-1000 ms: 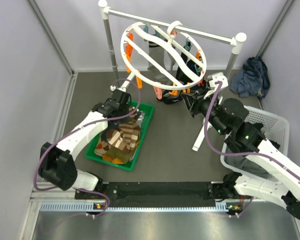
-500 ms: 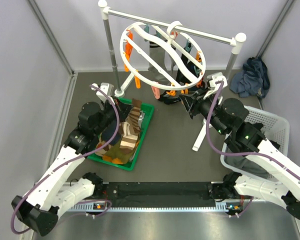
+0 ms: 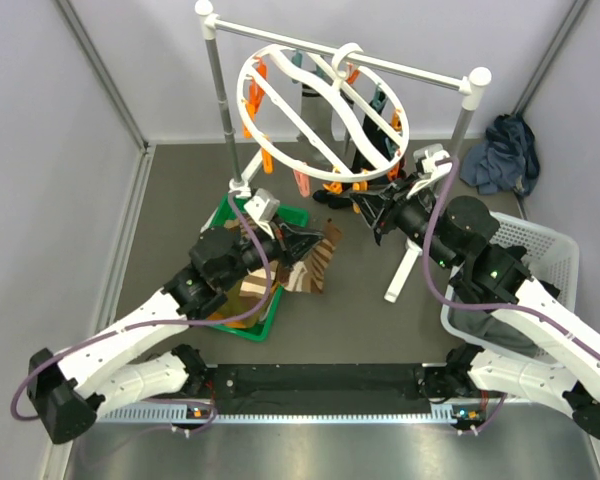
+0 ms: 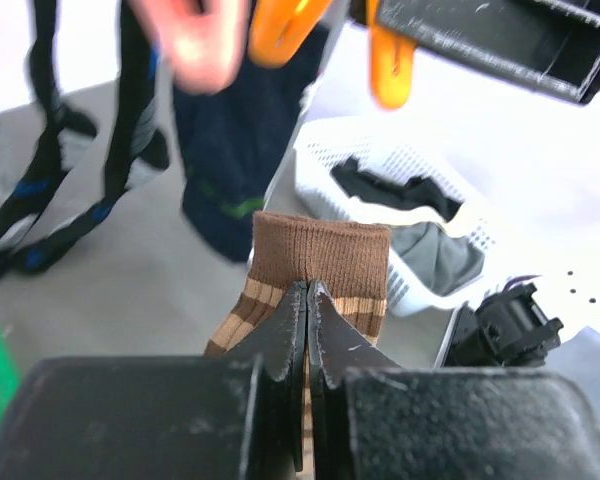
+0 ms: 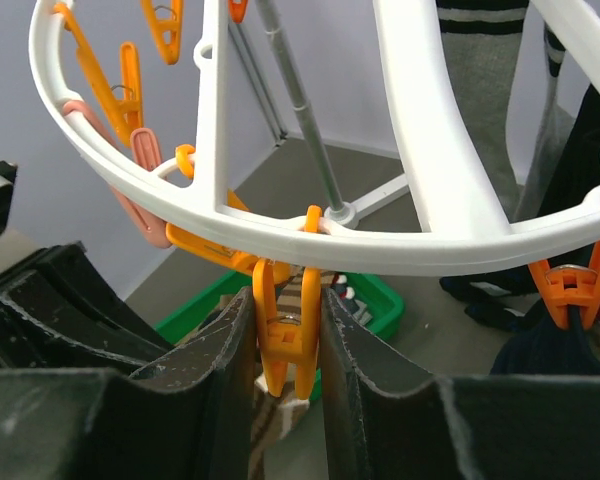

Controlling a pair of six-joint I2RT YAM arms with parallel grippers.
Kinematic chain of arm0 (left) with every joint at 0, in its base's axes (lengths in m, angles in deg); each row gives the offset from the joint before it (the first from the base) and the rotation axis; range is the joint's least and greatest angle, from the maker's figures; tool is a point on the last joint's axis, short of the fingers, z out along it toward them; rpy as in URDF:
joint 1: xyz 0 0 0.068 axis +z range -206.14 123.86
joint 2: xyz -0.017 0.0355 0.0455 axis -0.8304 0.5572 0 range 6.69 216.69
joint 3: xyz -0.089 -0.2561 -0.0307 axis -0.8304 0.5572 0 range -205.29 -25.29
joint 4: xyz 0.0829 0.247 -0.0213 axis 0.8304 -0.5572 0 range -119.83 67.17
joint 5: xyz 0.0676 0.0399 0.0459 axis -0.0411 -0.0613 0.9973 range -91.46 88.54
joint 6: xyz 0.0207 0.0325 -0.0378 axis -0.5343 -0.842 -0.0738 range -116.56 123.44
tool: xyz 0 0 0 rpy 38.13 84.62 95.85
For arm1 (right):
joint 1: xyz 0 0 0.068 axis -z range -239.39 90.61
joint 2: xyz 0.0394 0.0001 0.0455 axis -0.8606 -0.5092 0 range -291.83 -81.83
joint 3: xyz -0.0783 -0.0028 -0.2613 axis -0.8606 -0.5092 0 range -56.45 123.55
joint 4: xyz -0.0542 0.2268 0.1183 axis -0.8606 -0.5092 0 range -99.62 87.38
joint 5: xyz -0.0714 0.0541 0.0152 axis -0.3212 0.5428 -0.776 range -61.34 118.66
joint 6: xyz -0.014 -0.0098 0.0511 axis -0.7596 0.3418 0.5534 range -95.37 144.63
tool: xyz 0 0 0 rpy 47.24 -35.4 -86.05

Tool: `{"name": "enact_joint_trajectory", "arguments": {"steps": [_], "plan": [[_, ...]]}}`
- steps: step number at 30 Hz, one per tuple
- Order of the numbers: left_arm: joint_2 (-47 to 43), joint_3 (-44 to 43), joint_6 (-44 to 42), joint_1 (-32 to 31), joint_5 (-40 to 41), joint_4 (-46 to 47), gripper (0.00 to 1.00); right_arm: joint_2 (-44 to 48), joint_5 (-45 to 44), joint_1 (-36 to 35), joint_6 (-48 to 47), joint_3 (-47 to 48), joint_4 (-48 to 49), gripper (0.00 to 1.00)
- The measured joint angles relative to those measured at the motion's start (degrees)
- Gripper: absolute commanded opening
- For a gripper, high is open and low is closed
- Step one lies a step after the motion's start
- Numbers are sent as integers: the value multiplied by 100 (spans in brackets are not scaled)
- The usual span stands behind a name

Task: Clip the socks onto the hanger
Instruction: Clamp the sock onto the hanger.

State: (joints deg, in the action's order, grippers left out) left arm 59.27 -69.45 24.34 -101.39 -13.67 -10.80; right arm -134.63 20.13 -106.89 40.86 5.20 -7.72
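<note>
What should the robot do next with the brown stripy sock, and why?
Probably lift the brown sock up to the orange clip. The left tool is shut on the sock and holds it in the air. The right tool is pinching a clip that hangs from the white hanger. Sock and clip are apart, so closing that gap looks like the next step.
</note>
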Motion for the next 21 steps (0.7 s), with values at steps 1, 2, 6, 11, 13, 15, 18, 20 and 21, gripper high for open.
{"name": "enact_joint_trajectory", "arguments": {"steps": [1,2,6,11,13,15,18,20,21], "plan": [[114,28,-11,-98,-2,214,0,0,42,0,46,0,7,0],[203,52,-15,-144,0,415,0,0,81,0,81,0,15,0],[566,101,-70,-269,9,1075,0,0,258,0,245,0,39,0],[852,101,-186,-393,22,1622,0,0,413,0,402,0,131,0],[929,98,-216,-415,13,1762,0,-2,439,0,442,0,149,0],[975,98,-249,-431,4,1862,0,-15,468,0,459,0,181,0],[984,98,-289,-442,2,1958,0,-33,501,0,472,0,210,0],[984,98,-308,-448,4,2044,0,-37,511,0,487,0,221,0],[984,98,-310,-450,4,2081,0,-44,514,0,490,-2,223,0]]}}
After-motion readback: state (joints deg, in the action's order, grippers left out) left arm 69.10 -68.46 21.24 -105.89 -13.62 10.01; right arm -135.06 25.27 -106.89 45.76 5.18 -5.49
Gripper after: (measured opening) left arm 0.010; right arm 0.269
